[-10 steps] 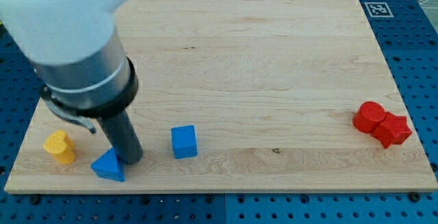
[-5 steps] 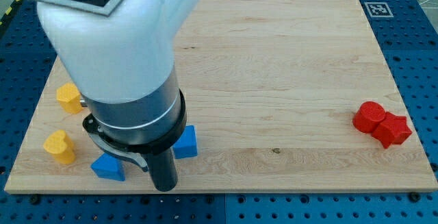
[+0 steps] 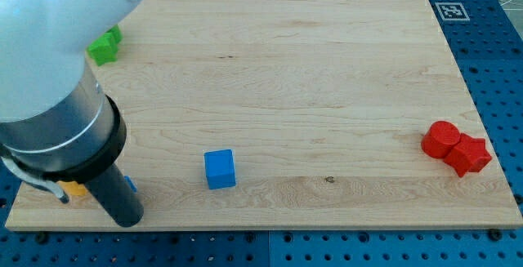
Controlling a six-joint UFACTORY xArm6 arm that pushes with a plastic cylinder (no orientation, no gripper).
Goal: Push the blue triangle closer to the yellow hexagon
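Note:
My tip (image 3: 127, 220) rests near the board's bottom left edge. The arm's wide body covers most of the board's left side. Only a small blue sliver (image 3: 131, 185), probably the blue triangle, shows just right of the rod and above the tip. The yellow hexagon is hidden behind the arm. A small sliver of a yellow block (image 3: 74, 189) shows left of the rod; its shape cannot be made out.
A blue cube (image 3: 219, 169) sits right of the tip. A green block (image 3: 104, 47) lies at the view's top left beside the arm. Two red blocks (image 3: 442, 139) (image 3: 469, 154) touch each other at the right edge. A fiducial tag (image 3: 449, 11) marks the top right corner.
The tip has moved left along the bottom edge, from beside the blue cube to where the blue triangle lay. The arm now hides the yellow hexagon, most of the other yellow block and nearly all of the triangle.

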